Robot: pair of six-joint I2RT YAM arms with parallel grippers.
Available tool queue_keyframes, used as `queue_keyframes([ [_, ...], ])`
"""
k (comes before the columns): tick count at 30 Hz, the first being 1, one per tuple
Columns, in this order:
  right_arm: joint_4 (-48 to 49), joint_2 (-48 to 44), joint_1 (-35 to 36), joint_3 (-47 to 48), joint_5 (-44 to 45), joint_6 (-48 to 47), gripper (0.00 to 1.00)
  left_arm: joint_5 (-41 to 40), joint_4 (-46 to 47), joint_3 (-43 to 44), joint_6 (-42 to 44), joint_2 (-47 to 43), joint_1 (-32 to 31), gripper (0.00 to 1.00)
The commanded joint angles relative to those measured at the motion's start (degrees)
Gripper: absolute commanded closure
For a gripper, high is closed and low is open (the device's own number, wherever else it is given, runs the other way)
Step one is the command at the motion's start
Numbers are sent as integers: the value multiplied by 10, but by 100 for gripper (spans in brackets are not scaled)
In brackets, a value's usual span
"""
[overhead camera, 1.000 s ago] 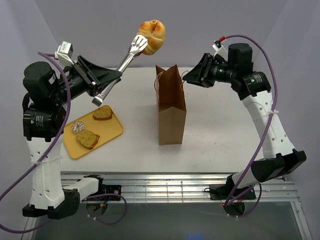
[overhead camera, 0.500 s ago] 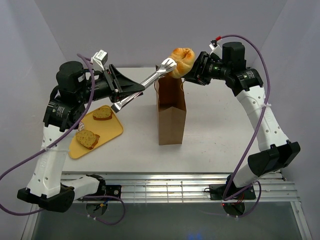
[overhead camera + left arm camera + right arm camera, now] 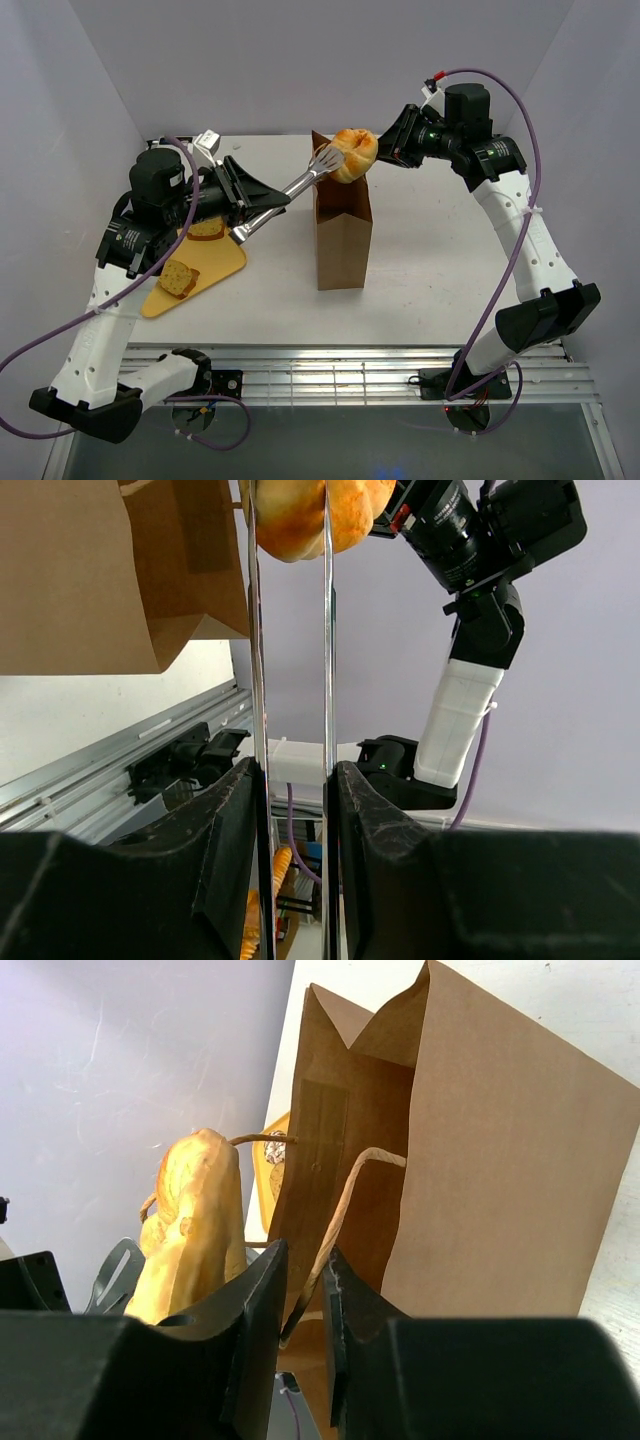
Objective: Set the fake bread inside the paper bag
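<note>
The paper bag stands upright at the table's middle with its mouth open. My left gripper is shut on metal tongs, and the tongs pinch a round orange-brown bun just above the bag's mouth. In the left wrist view the tongs run up between my fingers to the bun beside the bag. My right gripper is shut on the bag's looped handle at the far rim. The bun shows over the bag's mouth.
A flat yellow tray lies left of the bag with two bread slices, one far and one near. The left arm partly covers it. The table's front edge and a metal rail run along the near side.
My left arm swung right and down, carrying the bun in the tongs from high on the left to just over the bag's mouth. My right gripper closed in on the bag's handle.
</note>
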Motion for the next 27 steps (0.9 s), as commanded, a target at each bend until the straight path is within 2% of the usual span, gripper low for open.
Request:
queue_keyframes([
  [1, 4, -25, -2, 21, 16, -14, 74, -12, 17, -6, 5, -23, -2, 89],
  [5, -10, -32, -3, 22, 28, -26, 74, -15, 10, -6, 9, -21, -2, 78],
  [12, -18, -44, -5, 25, 36, -27, 75, -17, 1, -34, 13, -26, -2, 70],
  [17, -18, -48, -6, 27, 26, -27, 75, -24, -4, -49, 17, -34, -2, 61],
  [27, -17, -46, -6, 31, 11, -32, 75, -32, -28, -20, 39, -19, -2, 48],
])
